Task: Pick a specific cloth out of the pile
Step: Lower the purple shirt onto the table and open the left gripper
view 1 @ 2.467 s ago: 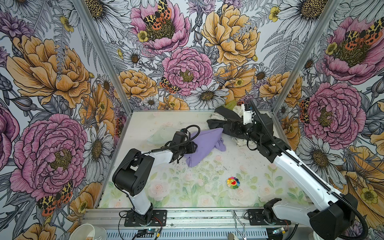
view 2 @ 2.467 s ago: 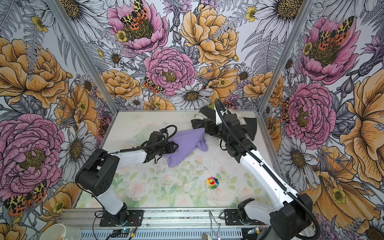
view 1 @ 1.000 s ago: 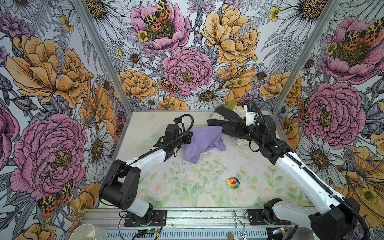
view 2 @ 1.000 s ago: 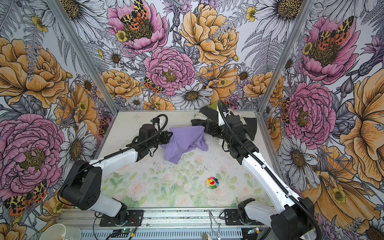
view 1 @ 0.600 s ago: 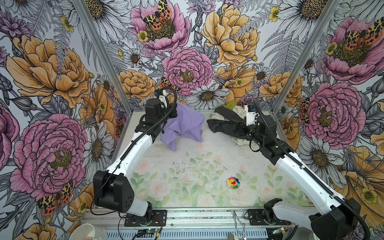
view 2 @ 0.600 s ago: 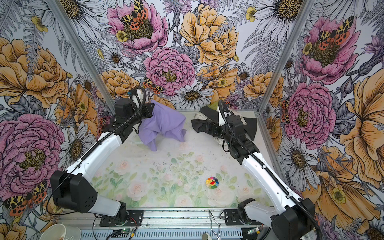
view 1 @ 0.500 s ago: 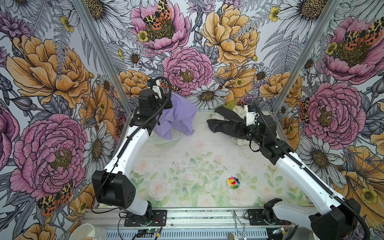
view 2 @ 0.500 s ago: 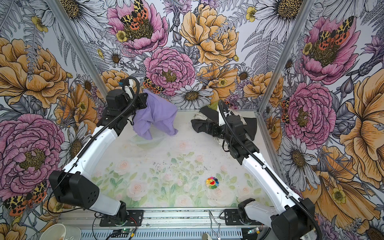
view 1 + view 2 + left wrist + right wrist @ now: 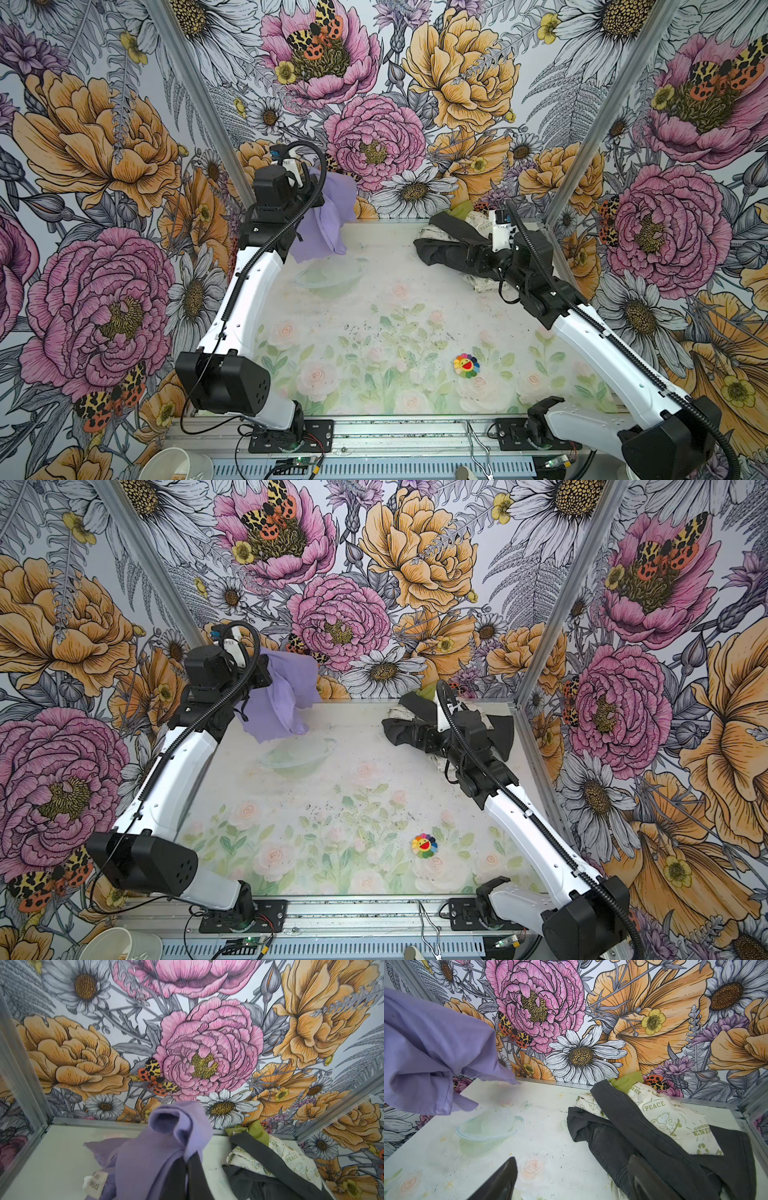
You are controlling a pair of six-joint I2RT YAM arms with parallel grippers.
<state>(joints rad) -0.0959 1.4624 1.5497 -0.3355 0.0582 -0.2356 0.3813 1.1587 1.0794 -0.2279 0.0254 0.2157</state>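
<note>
The cloth [image 9: 328, 220], plain lavender, hangs in the air at the back left, and my left gripper [image 9: 309, 195] is shut on its upper edge. In the left wrist view its folds [image 9: 162, 1147] drape over the closed gripper [image 9: 185, 1176]. The pile [image 9: 453, 232] lies at the back right: a dark grey garment [image 9: 633, 1126] across a cream printed cloth [image 9: 675, 1118], with lime-green fabric [image 9: 627, 1082] behind. My right gripper [image 9: 572, 1159] stands open at the pile's near edge, one finger over the grey garment, the other over bare table.
A bowl [image 9: 328, 276] shape is printed on the table top just below the hanging cloth's lower corner. A small rainbow flower sticker [image 9: 466, 365] lies at the front right. Floral walls close in the back and both sides.
My left arm has swung the lavender cloth off the table, up and to the back left, until it hangs above the printed bowl shape. The right arm has stayed put.
</note>
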